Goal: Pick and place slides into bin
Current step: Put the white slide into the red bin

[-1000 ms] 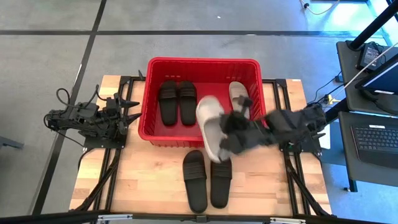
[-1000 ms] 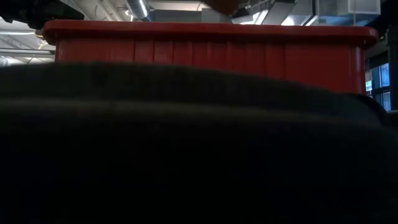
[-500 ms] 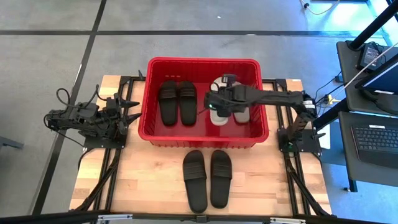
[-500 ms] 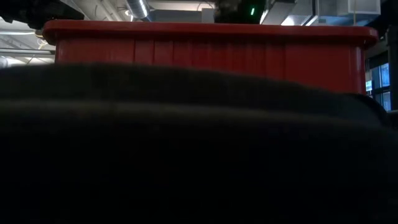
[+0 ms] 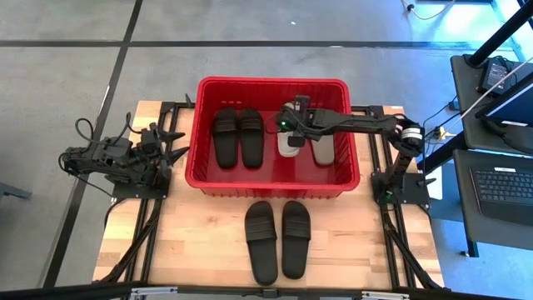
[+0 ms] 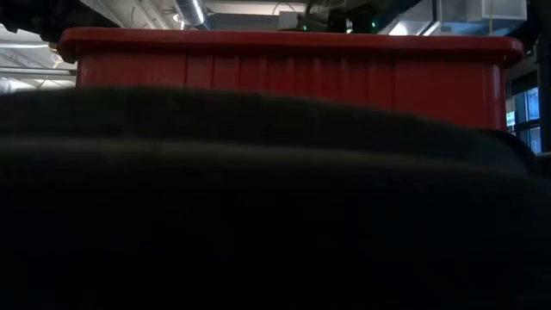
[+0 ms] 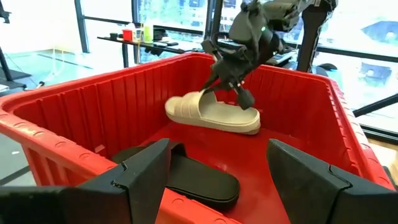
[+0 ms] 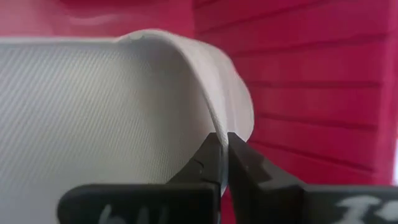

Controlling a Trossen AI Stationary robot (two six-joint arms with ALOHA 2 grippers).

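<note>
I see a beige slide (image 7: pixel 214 113) inside the red bin (image 5: pixel 204 175), held tilted above the bin floor, its strap pinched between the shut fingers of the right gripper (image 5: pixel 289 125) — in the right wrist view the two dark fingertips are clamped on the pale strap edge. A second beige slide (image 5: pixel 322 148) lies flat just beside it, toward the bin's right wall. Two black slides (image 5: pixel 238 137) lie side by side on the bin floor near its left wall. Another pair of black slides (image 5: pixel 278 240) rests on the wooden table (image 5: pixel 191 242) at its front edge, just outside the bin. My left gripper (image 5: pixel 173 148) waits by the table's left edge — fingers apart, holding nothing.
</note>
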